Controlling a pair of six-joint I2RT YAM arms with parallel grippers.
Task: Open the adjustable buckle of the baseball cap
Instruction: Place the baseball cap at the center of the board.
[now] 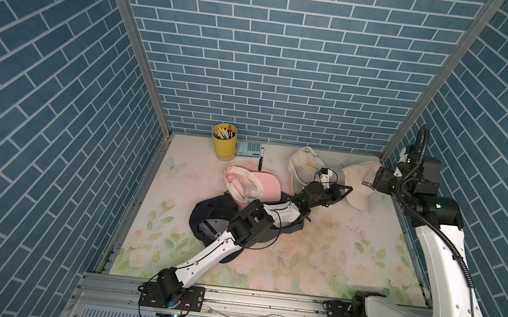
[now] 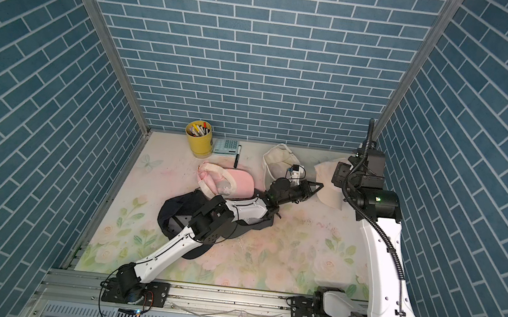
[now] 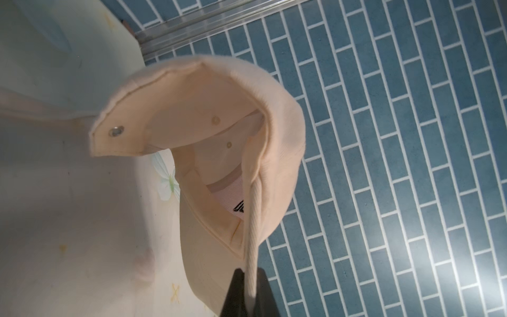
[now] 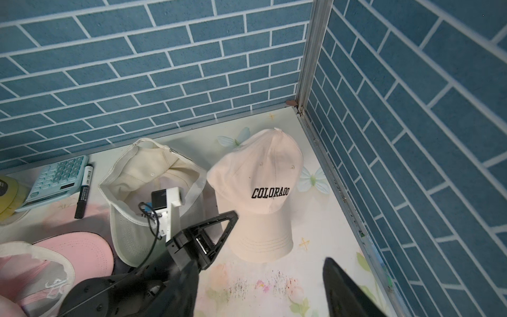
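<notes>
Colorado cap (image 4: 263, 175) at desk's back-right corner. Long axis front to back, brim toward front edge. Strap at cap's back, pulled out and clamped in left claw (image 4: 231, 218). Right claw (image 1: 380, 183) apart, empty, high above cap.

Caps: five, counting white cap (image 4: 153, 192), pink cap (image 1: 262, 186), two dark caps (image 1: 204, 212). One pen cup (image 1: 224, 146), one calculator (image 1: 248, 149), one marker (image 1: 260, 158).

Blue brick-pattern walls (image 1: 290, 56), floral pastel tabletop (image 1: 316, 254).
</notes>
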